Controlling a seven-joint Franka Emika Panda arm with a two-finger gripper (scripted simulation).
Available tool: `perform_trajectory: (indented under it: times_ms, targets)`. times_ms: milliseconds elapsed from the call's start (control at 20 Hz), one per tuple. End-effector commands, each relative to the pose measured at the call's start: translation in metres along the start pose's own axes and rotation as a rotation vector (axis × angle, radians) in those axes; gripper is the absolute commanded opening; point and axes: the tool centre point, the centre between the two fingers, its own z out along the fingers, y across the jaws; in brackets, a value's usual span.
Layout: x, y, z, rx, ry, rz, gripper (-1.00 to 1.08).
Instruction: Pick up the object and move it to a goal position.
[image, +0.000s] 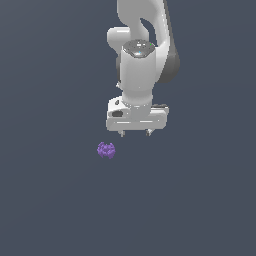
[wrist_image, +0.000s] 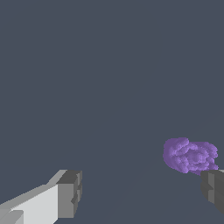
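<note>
Exterior view showed the white arm (image: 142, 55) reaching down from the top of the picture, with its gripper (image: 135, 133) pointed downward over a flat dark grey floor (image: 50, 200); the two short fingertips (image: 120, 133) stood well apart under the broad white hand, so the jaws were spread wide and held nothing; the purple clump (image: 106, 150), small and bumpy like a bunch of tiny berries, lay on the floor lower in the frame than the fingertips and toward the exterior view's left of them, near the gripper but not touching it, and it was not between the fingers; the wrist view showed the same clump (wrist_image: 190, 155) resting on the grey floor (wrist_image: 109, 65), with one dark finger pad (wrist_image: 70, 193) on its white finger well away from it and the other pad (wrist_image: 213, 186) just beside it; whether that nearer pad touched the clump could not be told; the gap between the two pads (wrist_image: 75, 192) was wide and bare.
</note>
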Motion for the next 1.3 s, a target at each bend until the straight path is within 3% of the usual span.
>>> perform_trajectory:
  times_ms: [0, 500, 1250]
  targets:
    - [0.0, 0.0, 0.0, 0.0, 0.0, 0.0, 1.0]
    - [-0.001, -0.014, -0.01, -0.003, 0.005, -0.015, 1.0]
    - [-0.002, -0.001, 0.0, -0.008, -0.004, -0.124, 1.0]
